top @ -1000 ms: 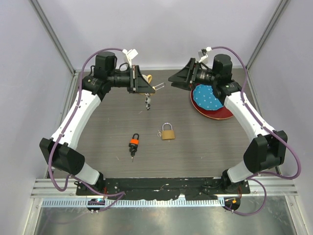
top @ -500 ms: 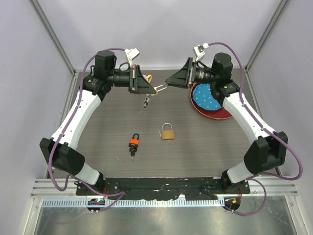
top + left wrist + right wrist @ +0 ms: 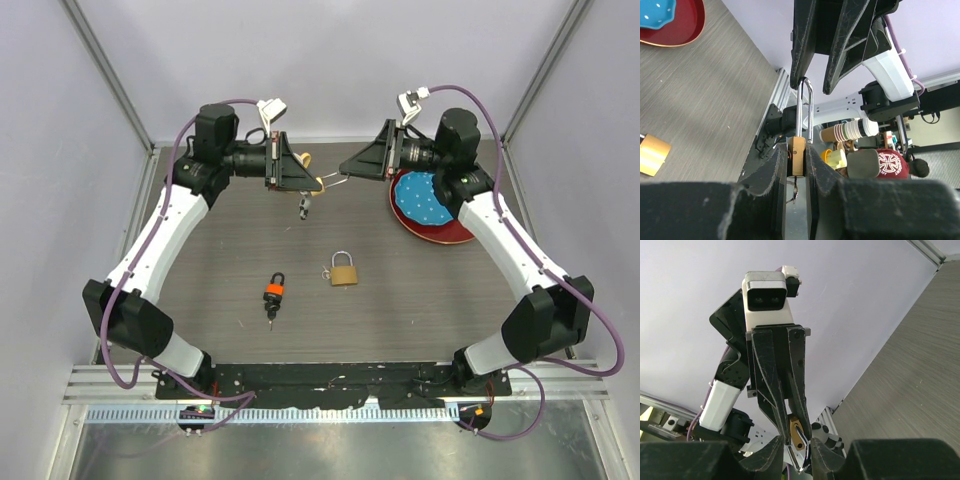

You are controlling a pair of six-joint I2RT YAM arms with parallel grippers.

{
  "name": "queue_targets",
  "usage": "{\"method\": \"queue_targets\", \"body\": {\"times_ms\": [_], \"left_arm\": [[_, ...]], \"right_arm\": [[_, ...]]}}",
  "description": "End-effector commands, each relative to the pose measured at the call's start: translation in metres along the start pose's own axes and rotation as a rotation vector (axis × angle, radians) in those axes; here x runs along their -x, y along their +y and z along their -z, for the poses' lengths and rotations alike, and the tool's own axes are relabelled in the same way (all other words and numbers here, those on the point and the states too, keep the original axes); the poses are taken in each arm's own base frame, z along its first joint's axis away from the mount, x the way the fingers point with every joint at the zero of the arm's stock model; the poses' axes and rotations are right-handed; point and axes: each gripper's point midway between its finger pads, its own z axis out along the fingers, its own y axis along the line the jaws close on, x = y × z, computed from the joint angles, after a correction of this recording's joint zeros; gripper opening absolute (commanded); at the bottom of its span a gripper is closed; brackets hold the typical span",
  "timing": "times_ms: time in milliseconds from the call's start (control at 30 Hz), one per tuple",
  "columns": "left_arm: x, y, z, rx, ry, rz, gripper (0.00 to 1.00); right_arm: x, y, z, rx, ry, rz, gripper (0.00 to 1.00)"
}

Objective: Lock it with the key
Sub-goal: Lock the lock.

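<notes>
The table [image 3: 420, 300] is a dark grey board with a fine wood-grain print, closed in by plain pale lilac walls [image 3: 340, 60]. A slanting aluminium post [image 3: 110, 75] stands at its far left corner, and a ribbed metal rail [image 3: 330, 413] runs along the near edge.

From the left, the left gripper [image 3: 310, 180] is raised above the far half of the table. Its black, rough-surfaced fingers are clamped flat on the body of a small brass padlock [image 3: 798, 155], held in the air. The padlock's polished steel shackle [image 3: 800, 110], a narrow U, points toward the other arm. A bunch of keys [image 3: 303, 207] dangles just below it.

Lower down on the table lies a black padlock with an orange band [image 3: 275, 291]. Just to its right is a second brass padlock [image 3: 344, 272] with a rounded silver shackle, apart from the first.

The right gripper [image 3: 346, 172] meets the held padlock head-on. Its wedge-shaped black fingers stand on either side of the shackle, narrowly apart. I cannot tell whether they press on the metal.

At the far right, a glossy red plate [image 3: 445, 232] rests on the table, carrying a blue piece with white dots and a scalloped edge [image 3: 425, 198].
</notes>
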Motion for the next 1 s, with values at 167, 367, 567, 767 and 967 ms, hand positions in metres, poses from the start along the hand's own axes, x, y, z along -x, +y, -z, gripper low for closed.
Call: {"method": "queue_targets", "body": {"times_ms": [167,367,567,767,967], "left_arm": [[0.006,-0.031,0.007,-0.086,-0.033,-0.064,0.0],[0.005,-0.042,0.008,-0.141,-0.03,-0.056,0.0],[0.004,-0.052,0.011,-0.179,-0.022,-0.046,0.0],[0.006,-0.051,0.01,-0.168,-0.04,-0.042,0.0],[0.01,-0.05,0.007,-0.168,-0.055,-0.067,0.0]], "right_arm": [[-0.011,0.028,0.005,0.036,0.015,0.088,0.25],[-0.015,0.025,0.006,0.024,0.017,0.094,0.08],[-0.015,0.018,0.004,0.003,0.008,0.105,0.02],[-0.019,0.024,-0.004,0.012,0.014,0.106,0.02],[-0.022,0.029,-0.012,0.019,0.024,0.098,0.02]]}}
